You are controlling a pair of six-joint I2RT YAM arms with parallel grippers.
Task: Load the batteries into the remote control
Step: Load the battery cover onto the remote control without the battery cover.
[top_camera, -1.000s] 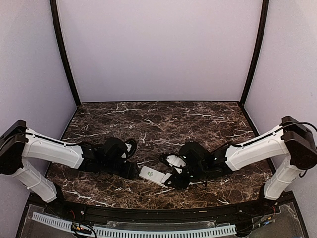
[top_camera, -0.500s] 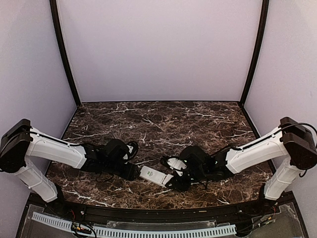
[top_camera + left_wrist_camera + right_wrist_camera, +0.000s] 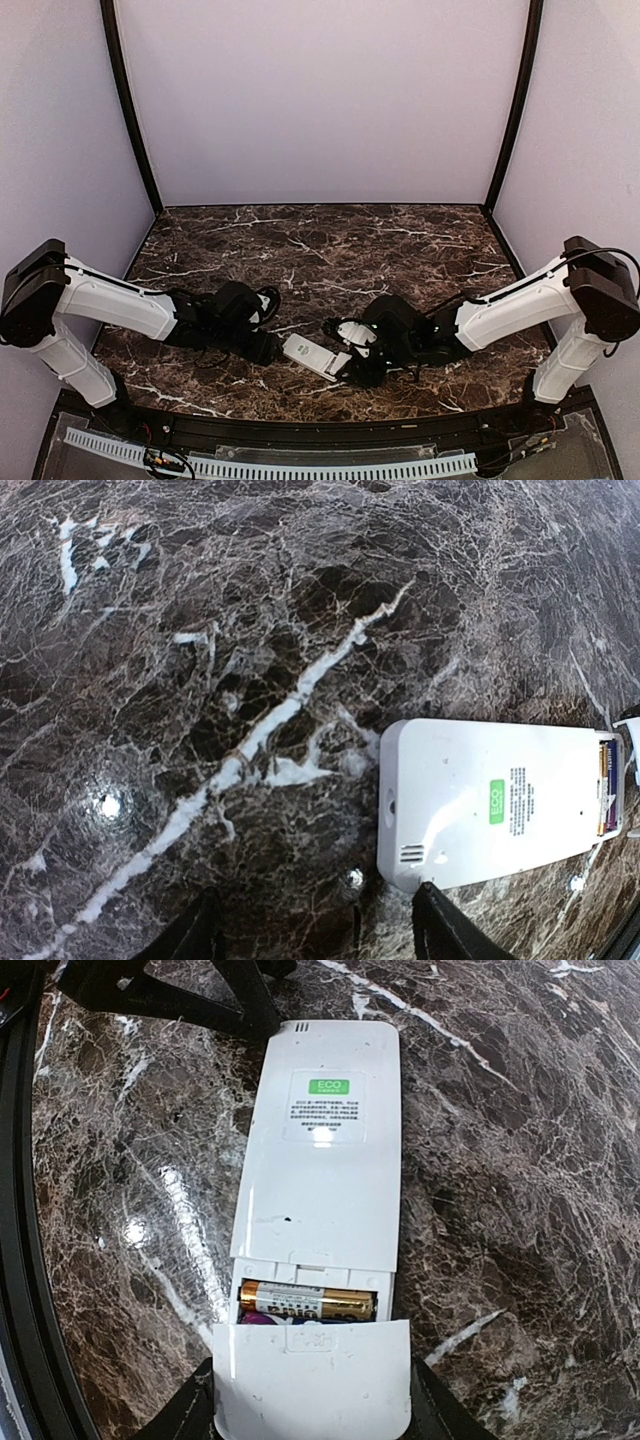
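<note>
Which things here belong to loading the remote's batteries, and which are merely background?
Job in hand: remote control; gold battery seated in it; battery cover, held in the right gripper.
Background only: marble table; lilac walls.

Dark marbled table (image 3: 400, 240) — white remote control (image 3: 310, 352) lies back-up on it

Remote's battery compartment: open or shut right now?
Partly open. The right wrist view shows a gold battery in a gap between the remote control back and the cover, which is flanked by the fingers of the right gripper.
</note>
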